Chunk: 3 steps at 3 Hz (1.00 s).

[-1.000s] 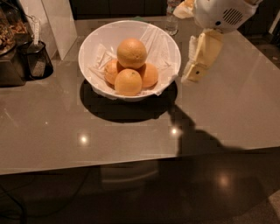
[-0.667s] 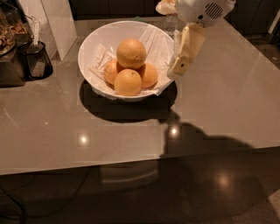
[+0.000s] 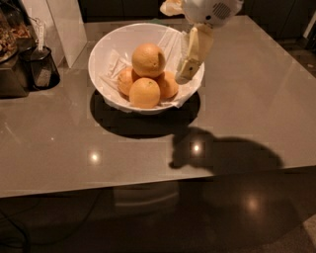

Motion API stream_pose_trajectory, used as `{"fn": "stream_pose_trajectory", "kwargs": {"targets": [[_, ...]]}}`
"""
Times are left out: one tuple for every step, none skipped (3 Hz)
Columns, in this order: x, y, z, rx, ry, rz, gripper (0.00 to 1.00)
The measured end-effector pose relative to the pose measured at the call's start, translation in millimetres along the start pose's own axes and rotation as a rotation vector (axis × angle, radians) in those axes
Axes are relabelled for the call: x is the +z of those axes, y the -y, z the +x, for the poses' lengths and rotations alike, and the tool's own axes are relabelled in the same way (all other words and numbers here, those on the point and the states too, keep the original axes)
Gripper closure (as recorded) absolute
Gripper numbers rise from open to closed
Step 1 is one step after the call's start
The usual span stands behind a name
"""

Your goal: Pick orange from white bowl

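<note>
Surface: broad grey-brown glossy top that fills most of the view. It carries light reflections and a dark arm-shaped shadow at front right.

White bowl: large and round, sitting on the surface left of centre toward the far edge. It is lined with crinkled white wrapping and throws a dark shadow toward the camera.

White upright panel: stands at far left, behind the bowl.

Robot wrist housing: white and rounded, at the top edge above the bowl's right side.

Dark container: at left, near the bowl but apart from it.

Pincer: pale, slanting down and leftward from the housing, over the bowl's right rim. Its tip is high, above the level of the fruit. It is spread. Cannot tell whether it touches anything.

Orange: the largest and palest, resting on top of the pile in the middle of the white bowl, left of the pincer and apart from it.

Three smaller oranges sit beneath it: front, right, and left, which is partly hidden.
</note>
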<state>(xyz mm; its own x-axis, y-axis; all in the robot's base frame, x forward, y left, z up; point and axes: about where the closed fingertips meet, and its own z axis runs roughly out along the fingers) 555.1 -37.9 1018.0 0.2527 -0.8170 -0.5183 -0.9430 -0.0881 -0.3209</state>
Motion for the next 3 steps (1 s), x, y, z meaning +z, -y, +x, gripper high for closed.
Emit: {"fn": "stream_pose_trajectory", "kwargs": {"targets": [[44, 30, -14, -0.047, 0.063, -0.069, 0.00], [45, 31, -11, -0.041, 0.065, -0.065, 0.00], [55, 45, 8, -0.022, 0.068, -0.078, 0.00]]}}
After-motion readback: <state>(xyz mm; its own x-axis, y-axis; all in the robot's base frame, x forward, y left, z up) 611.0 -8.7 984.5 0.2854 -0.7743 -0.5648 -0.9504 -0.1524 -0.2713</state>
